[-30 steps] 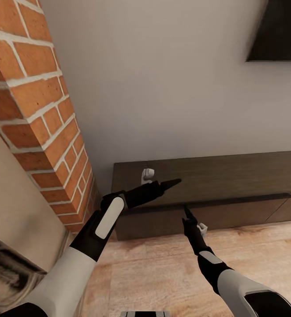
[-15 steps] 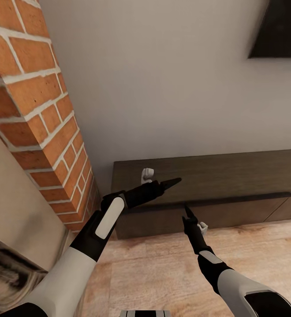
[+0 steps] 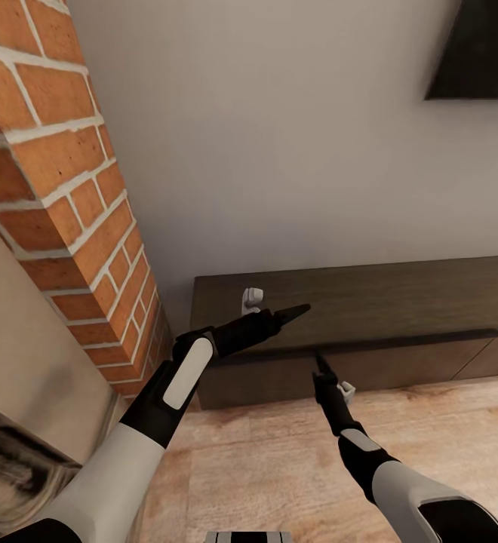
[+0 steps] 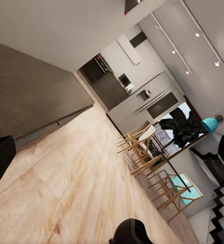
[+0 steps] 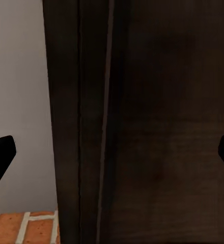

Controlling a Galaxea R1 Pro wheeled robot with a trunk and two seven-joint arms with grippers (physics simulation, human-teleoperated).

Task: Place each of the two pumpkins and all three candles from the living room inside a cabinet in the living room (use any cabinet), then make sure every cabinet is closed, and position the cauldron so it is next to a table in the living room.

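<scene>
You face the long dark cabinet (image 3: 370, 302) against the white wall, with a brick column (image 3: 60, 188) at your left and a dark screen (image 3: 479, 49) mounted above. Its drawer fronts look flush and closed along the wooden floor (image 3: 279, 460). Your left end effector (image 3: 290, 313) hangs over the cabinet's top near its brick-side end; in the left wrist view its dark fingers (image 4: 0, 157) sit far apart at the frame edges, so it is spread and empty. Your right end effector (image 3: 323, 365) points at the cabinet's front face just below the top edge; the right wrist view puts dark wood and a thin vertical seam (image 5: 80, 127) between widely parted fingers (image 5: 0, 152), nothing held.

The likely step is pulling a drawer. Judged from here, you do best to bring the right end effector onto the seam at the drawer's top lip, close only once a finger is behind the edge, and pull straight out, square to the front. Keep the left arm lifted clear so the drawer does not strike it.
</scene>
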